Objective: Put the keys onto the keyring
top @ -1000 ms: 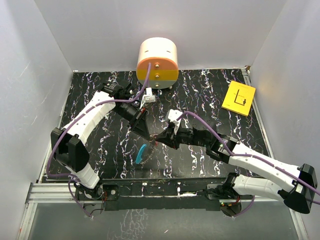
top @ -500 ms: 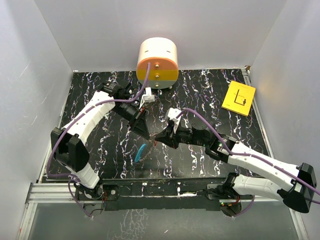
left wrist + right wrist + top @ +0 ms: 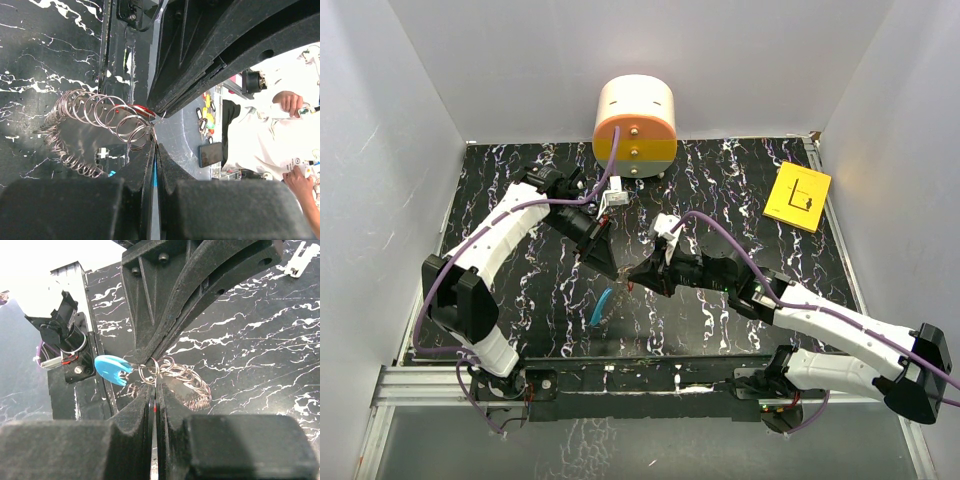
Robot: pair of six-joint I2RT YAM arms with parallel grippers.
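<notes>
The keyring is a loop of silvery wire coil (image 3: 100,120) with a bright-blue flat part (image 3: 111,369). It hangs between the two gripper tips above the table's middle, and the blue part dangles below them (image 3: 600,305). My left gripper (image 3: 155,145) is shut on the keyring where coil and blue part meet; a blue sliver shows between its fingers. It is at the centre of the top view (image 3: 610,268). My right gripper (image 3: 155,385) is shut on the keyring, pressed tip to tip against the coil (image 3: 182,382) and the left fingers (image 3: 633,275).
An orange-and-white cylinder (image 3: 635,125) stands at the back centre. A yellow card (image 3: 798,196) lies at the back right. White walls close the table on three sides. A metal rail (image 3: 620,380) runs along the near edge by the arm bases.
My right gripper has moved very slightly left, staying shut at the left gripper's tip. The hanging blue part has turned narrower. The left arm has hardly moved.
</notes>
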